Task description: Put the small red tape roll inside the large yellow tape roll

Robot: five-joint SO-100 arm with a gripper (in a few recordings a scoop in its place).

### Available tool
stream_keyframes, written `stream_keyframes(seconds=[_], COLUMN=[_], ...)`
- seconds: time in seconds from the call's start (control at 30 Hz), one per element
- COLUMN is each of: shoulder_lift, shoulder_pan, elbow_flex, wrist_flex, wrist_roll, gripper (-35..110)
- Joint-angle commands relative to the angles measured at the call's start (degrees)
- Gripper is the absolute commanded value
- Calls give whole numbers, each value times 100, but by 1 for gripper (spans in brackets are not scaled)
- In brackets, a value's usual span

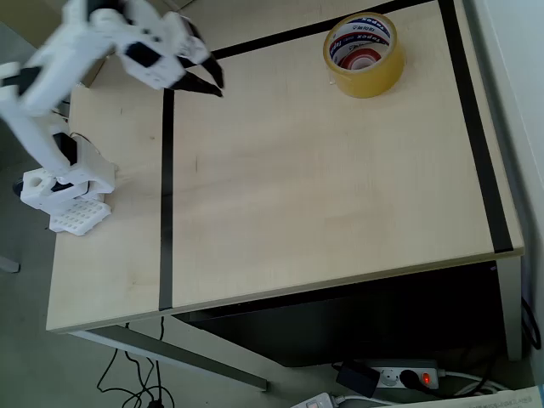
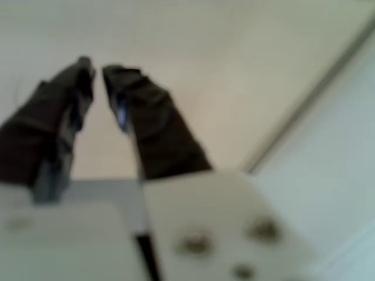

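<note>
The large yellow tape roll (image 1: 363, 53) lies flat at the back right of the wooden table in the overhead view. Inside its hole a piece of red shows, the small red tape roll (image 1: 364, 61), lying within the white core. My gripper (image 1: 212, 83) hangs over the table's back left, far from both rolls. In the wrist view its dark fingers (image 2: 98, 67) nearly touch at the tips with nothing between them, above bare table.
Black tape lines (image 1: 167, 195) mark out a rectangle on the table top. The arm's white base (image 1: 64, 183) is clamped at the left edge. A power strip (image 1: 408, 376) and cables lie on the floor beyond the front edge.
</note>
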Motion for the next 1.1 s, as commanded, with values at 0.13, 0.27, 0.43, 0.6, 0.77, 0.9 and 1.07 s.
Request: stream_keyframes(seconds=[0.13,0.27,0.43,0.6,0.77,0.9,1.07], shoulder_lift=[4148,4948,5616,6390,8455,10248,10257], shoulder_pan=[132,316,396,229,-35,18,97], elbow_flex=[4711,6196,7629,8798,10248,11153,11162], wrist_flex=[-2707,-3480,-4034,-4509,-4526,-3718,-3445], wrist_roll=[88,334,677,1389,1758,1828,1978], gripper=[0,0,0,0,0,0,0])
